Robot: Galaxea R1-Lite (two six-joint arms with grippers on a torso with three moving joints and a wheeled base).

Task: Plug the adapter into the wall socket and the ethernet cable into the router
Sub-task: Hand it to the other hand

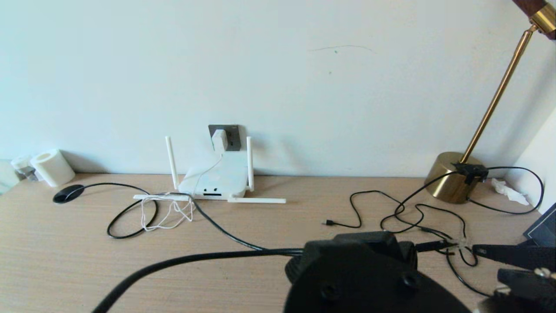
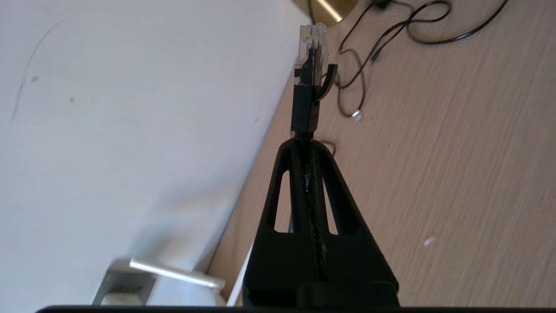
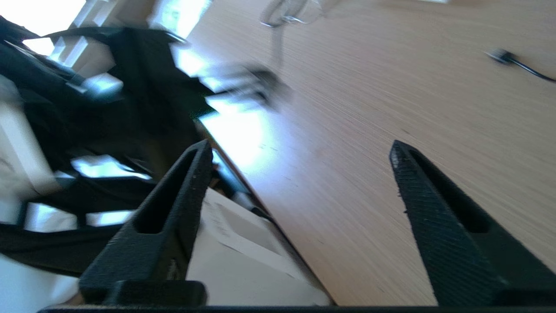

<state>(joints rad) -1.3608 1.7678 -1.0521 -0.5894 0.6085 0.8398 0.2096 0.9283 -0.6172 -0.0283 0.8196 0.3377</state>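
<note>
My left gripper [image 2: 306, 143] pinches the thick black ethernet cable [image 2: 305, 102] behind its clear connector. Right gripper [image 3: 299, 152] gapes wide. At twelve o'clock the white cube adapter [image 1: 219, 139] seemingly sits in the grey wall socket [image 1: 233, 135], above the white antennaed router [image 1: 216, 179].

The left gripper [image 2: 309, 143] is clamped tight on the ethernet cable [image 2: 306, 98] just behind its connector, wrist high over the desk. The right gripper [image 3: 299, 152] sits high at the right – fingers [image 3: 434, 208] spread wide, holding nothing.
</note>
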